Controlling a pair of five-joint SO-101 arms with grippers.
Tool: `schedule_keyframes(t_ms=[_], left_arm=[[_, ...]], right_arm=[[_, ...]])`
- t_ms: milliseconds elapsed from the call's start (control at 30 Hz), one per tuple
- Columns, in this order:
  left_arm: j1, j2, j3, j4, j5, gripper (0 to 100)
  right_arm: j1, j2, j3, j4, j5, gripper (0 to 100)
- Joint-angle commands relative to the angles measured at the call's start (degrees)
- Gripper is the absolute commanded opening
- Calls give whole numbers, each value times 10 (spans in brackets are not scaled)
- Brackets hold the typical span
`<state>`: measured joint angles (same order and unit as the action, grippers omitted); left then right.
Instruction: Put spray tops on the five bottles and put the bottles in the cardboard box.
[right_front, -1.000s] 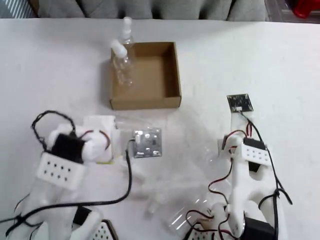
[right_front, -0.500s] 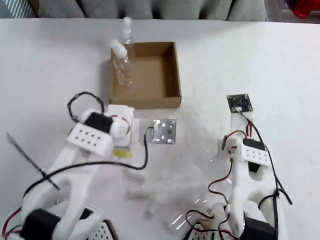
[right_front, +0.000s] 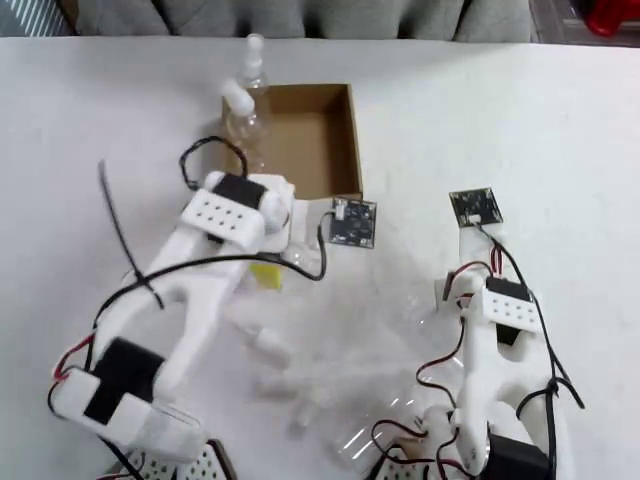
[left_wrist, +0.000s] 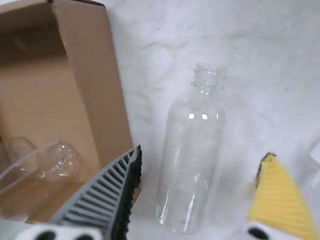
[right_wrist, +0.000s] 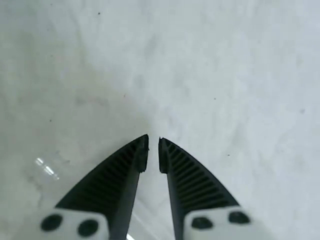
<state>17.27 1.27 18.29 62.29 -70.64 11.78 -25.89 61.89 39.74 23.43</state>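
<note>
a: left gripper (left_wrist: 202, 155) spread wide around the uncapped bottle (left_wrist: 192, 150), which lies just beside the cardboard box (left_wrist: 90, 100).
b: closing off-centre could roll it away; the grey finger (left_wrist: 112, 200) may snag the box wall.

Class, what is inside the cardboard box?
Clear bottles with white spray tops sit by one wall of the cardboard box; the left arm covers its near corner, hiding anything there.

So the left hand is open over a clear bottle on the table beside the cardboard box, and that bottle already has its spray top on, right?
Not quite: the bottle has no spray top. Its threaded neck is bare, as the left wrist view shows. The rest holds: the left hand is open over it, on the table beside the cardboard box.
</note>
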Motion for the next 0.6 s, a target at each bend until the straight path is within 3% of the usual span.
schedule_keyframes(t_ms=[0, 200, 567], left_arm=[[6, 7, -35, 6, -4, 343], [6, 13, -32, -2, -4, 343], [23, 14, 48, -105, 22, 343]], right_arm=[[6, -9, -3, -7, 6, 17], [6, -9, -3, -7, 6, 17], [6, -9, 1, -11, 4, 17]])
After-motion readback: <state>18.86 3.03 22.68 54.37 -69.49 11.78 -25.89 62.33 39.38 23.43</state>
